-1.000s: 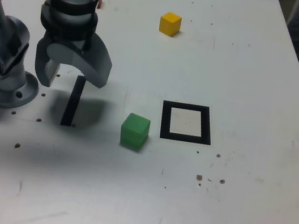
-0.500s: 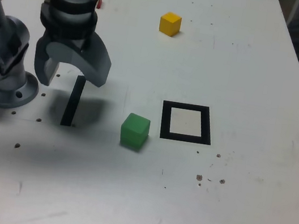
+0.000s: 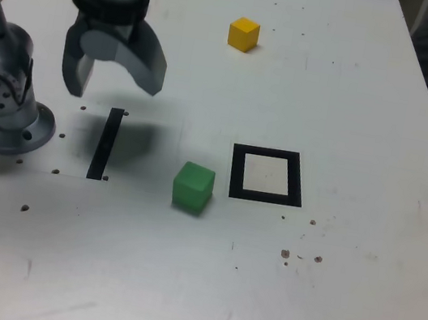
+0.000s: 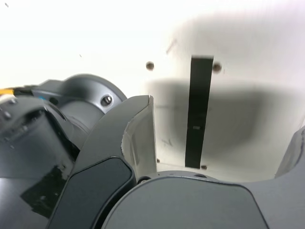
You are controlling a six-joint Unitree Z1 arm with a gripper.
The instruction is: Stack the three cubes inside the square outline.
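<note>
Cubes are unstacked, and none sits in the square outline (image 3: pixel 267 175). At the exterior view's left the gripper (image 3: pixel 112 73) hangs empty over the table (image 3: pixel 339 296), jaws spread wide, above the narrow black strip (image 3: pixel 105 143). Rightward and nearer the camera, the green cube (image 3: pixel 193 187) lies just beside the outline; the yellow cube (image 3: pixel 243 33) lies farther back and well apart. No red cube is visible. My worry: a jaw landing off-centre could shove the green cube aside.
</note>
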